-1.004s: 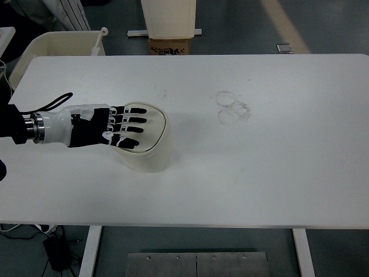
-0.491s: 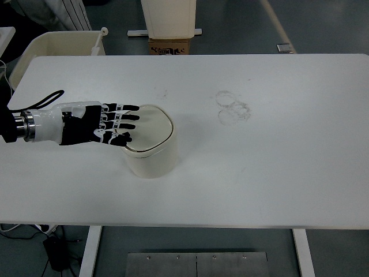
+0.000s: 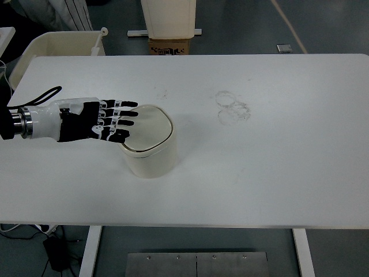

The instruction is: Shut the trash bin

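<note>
Cream trash bin (image 3: 151,151), lid seemingly shut; left hand (image 3: 86,120) fingers (image 3: 122,113) spread, released, over its edge.

A cardboard box (image 3: 170,45) sits behind the white table (image 3: 277,167).

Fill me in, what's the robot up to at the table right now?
The left hand reaches in from the left edge with its fingers stretched out flat, the fingertips over the left edge of the lid of the small cream trash bin on the white table. The lid looks down and level on the bin, so the bin seems closed. The hand grips nothing. The right arm is not in view. Faint ring marks show on the table to the right of the bin.
</note>
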You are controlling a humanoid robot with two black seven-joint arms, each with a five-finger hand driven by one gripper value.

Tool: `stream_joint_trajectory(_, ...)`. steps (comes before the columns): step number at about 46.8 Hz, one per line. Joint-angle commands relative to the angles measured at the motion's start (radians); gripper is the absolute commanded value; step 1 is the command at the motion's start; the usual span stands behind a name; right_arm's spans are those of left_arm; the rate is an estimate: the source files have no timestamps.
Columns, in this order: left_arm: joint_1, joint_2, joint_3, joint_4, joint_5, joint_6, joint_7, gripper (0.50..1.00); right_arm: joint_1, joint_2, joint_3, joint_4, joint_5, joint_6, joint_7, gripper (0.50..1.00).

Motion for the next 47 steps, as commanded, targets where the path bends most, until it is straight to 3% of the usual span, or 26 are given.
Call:
stream_joint_trajectory(1,-0.002,0.008,0.000,0.000,0.000,0.000,0.000,1.000,0.000,0.000,0.000,0.000,0.000,-0.001,0.000,0.991)
stream_joint_trajectory(47,0.009,0.013,0.000,0.002,0.000,-0.008,0.000,1.000,0.000,0.000,0.000,0.000,0.001,0.001,-0.001,0.991)
